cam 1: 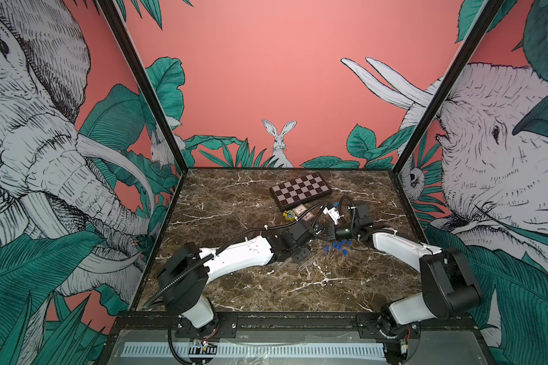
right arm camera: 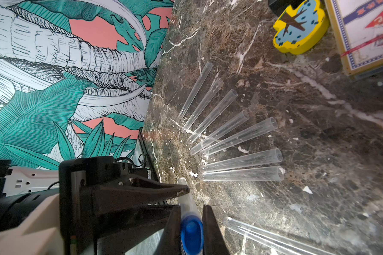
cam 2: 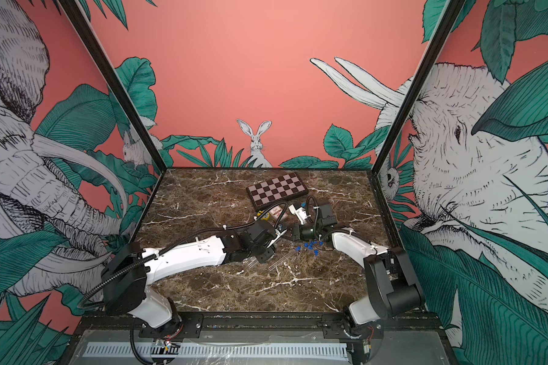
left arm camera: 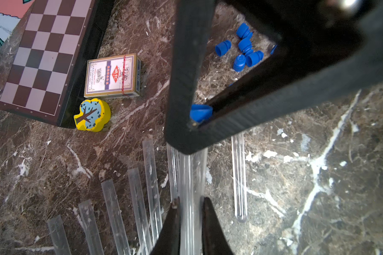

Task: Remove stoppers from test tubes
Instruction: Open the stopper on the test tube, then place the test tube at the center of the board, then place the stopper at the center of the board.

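My left gripper [left arm camera: 190, 204] is shut on a clear test tube [left arm camera: 191, 176] held above the marble. My right gripper [right arm camera: 191, 215] is shut on the blue stopper [right arm camera: 191, 234] at that tube's end; the same stopper [left arm camera: 200, 112] shows pinched in the left wrist view. In both top views the two grippers [cam 1: 318, 229] [cam 2: 295, 230] meet at mid-table. Several loose blue stoppers [cam 1: 339, 245] [left arm camera: 243, 48] lie on the table near the right arm. Several open, empty test tubes [right arm camera: 230, 132] [left arm camera: 137, 198] lie fanned out below, and one more tube [left arm camera: 238, 176] lies apart.
A folded chessboard [cam 1: 301, 189] lies at the back of the marble table [cam 1: 234, 284]. Beside it are a box of playing cards [left arm camera: 112, 76] and a yellow block with a tree picture [left arm camera: 93, 114]. Printed walls enclose three sides.
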Controlling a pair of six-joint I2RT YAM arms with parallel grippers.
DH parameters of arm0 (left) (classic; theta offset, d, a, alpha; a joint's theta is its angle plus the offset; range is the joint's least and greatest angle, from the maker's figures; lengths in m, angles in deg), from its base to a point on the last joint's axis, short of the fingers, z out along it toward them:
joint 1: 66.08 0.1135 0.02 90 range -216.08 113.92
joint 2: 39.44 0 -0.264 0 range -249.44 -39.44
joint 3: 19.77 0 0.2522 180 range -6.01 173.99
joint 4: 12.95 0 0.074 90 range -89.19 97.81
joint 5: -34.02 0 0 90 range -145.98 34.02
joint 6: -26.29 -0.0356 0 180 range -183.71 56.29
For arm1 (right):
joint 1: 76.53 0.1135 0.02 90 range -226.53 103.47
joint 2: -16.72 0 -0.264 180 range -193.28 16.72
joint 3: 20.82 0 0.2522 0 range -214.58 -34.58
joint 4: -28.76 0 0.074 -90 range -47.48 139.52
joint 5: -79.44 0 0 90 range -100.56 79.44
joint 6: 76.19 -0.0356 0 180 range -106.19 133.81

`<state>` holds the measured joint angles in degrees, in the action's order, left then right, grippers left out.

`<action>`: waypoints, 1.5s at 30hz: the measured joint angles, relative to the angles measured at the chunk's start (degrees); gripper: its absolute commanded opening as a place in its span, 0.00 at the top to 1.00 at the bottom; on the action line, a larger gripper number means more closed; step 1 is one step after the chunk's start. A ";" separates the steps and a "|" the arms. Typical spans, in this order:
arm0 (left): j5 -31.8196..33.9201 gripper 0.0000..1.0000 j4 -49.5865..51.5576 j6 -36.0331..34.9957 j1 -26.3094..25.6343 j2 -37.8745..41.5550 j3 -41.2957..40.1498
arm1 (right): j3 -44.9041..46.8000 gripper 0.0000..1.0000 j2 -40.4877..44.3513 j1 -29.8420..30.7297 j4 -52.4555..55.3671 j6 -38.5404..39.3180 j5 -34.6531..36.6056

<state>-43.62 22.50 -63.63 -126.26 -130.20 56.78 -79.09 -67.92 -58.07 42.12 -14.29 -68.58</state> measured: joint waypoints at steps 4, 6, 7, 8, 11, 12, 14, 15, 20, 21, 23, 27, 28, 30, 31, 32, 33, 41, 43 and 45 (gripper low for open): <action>0.00 0.93 -0.48 -0.04 0.02 0.00 0.00 | 0.33 1.00 0.00 -0.48 -0.76 -0.81 -0.42; -0.13 0.93 -0.46 -0.11 0.02 0.00 0.00 | -0.07 1.00 0.00 -0.48 0.83 0.35 0.17; -0.35 0.93 -0.46 -0.13 0.02 0.00 0.00 | -0.44 1.00 0.02 -0.48 1.95 1.14 0.50; -0.48 0.93 -0.46 -0.15 0.02 0.00 0.00 | -0.74 1.00 0.09 -0.48 2.84 1.79 0.76; -0.44 0.93 -0.13 -0.15 0.02 0.00 0.00 | -1.62 1.00 0.44 -0.59 5.33 3.93 2.29; 0.52 0.93 1.79 -0.09 0.26 0.00 -0.13 | -1.70 1.00 0.76 -1.05 6.01 4.50 3.50; 1.75 0.93 4.48 -0.07 1.20 -0.07 -0.94 | -1.70 1.00 1.16 -2.40 6.93 4.98 4.46; 2.23 0.93 5.79 -0.04 1.60 -0.07 -1.33 | -1.68 1.00 1.16 -3.06 6.80 4.87 4.66; 3.69 0.93 8.61 0.09 2.47 -0.07 -1.55 | -1.01 1.00 1.16 -3.89 4.63 3.48 4.42; 3.72 0.93 8.81 0.09 2.47 -0.07 -1.55 | -1.03 1.00 1.16 -3.89 4.68 3.63 4.57; 3.65 0.93 8.87 0.15 2.45 -0.07 -1.55 | -1.07 1.00 1.16 -3.91 5.90 4.55 5.57; 2.01 0.93 9.18 1.49 2.38 -0.09 -1.11 | -1.07 1.00 1.44 -4.42 10.03 6.80 8.98; 1.51 0.93 9.31 1.95 2.36 -0.13 -0.85 | -1.05 1.00 1.68 -4.74 10.86 7.19 9.75; 0.44 0.92 9.46 2.99 2.29 -0.76 0.17 | -0.52 1.00 2.89 -5.97 12.11 7.93 11.30; 0.07 0.92 9.46 3.43 2.19 -1.27 0.74 | -0.11 1.00 3.50 -6.47 12.44 8.13 11.87; -0.39 0.92 9.46 3.85 1.97 -2.08 1.49 | 0.59 1.00 4.37 -7.19 12.83 8.31 12.52; -0.87 0.92 9.53 4.17 1.68 -3.08 2.25 | 1.46 1.00 5.33 -7.82 13.29 8.46 13.22; -3.43 0.92 9.73 5.99 0.13 -11.89 6.62 | 8.87 1.00 10.47 -9.42 14.34 7.65 16.94; -3.54 0.91 10.01 6.05 0.04 -13.29 6.99 | 10.80 1.00 10.36 -9.42 13.49 6.97 17.31; -3.54 0.91 10.19 6.12 0.04 -14.29 7.50 | 12.02 1.00 10.05 -9.42 13.20 6.58 17.53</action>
<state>-47.16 32.68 -57.51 -126.22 -144.50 64.28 -67.07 -57.86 -67.49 55.32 -7.71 -51.05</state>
